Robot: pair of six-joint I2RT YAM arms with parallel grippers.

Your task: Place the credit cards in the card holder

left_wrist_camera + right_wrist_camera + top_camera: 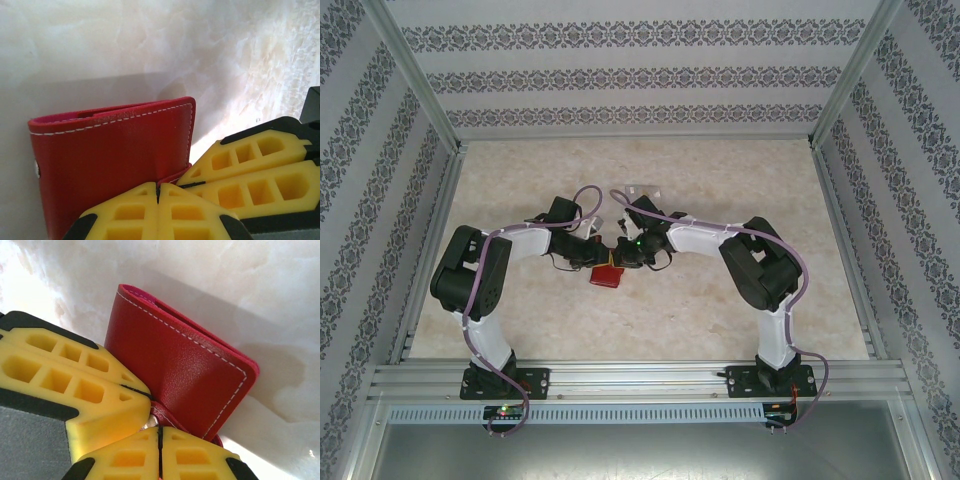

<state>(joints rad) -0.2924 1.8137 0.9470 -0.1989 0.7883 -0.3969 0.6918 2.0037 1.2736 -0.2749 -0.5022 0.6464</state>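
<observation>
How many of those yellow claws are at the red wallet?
2. The left gripper is shut against the red wallet's lower edge; the right gripper, beside it, is shut on its snap tab. Whether the left truly grips is hidden.

Here we are in a robotics lab test cell. Bare aluminium frame [640,375] rails run across the near edge and up the corners, boxing the workspace in. 2 machines are bolted side by side on that rail, the left arm [480,280] and the right arm [760,270], with purple cables [472,340] looped along them. The walls [640,75] wear striped floral wallpaper and the tabletop [720,330] has a pale marble look, so it's home-style dressing on an engineering rig. Both wrist views show the same marbled top, bright and glossy.
</observation>
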